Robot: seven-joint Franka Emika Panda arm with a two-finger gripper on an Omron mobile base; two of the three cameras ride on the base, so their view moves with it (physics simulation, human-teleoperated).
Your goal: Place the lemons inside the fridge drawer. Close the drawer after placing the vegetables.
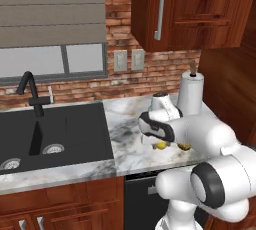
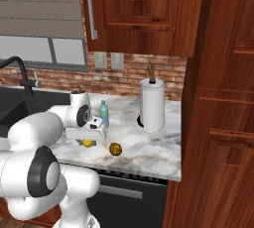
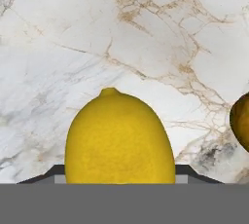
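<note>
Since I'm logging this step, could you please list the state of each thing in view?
gripper: shut on lemon
lemon: on the counter, between the gripper's fingers
second lemon: lying loose on the counter
bottle: upright, capped
paper towel roll: upright on its holder
upper cabinet: closed
</note>
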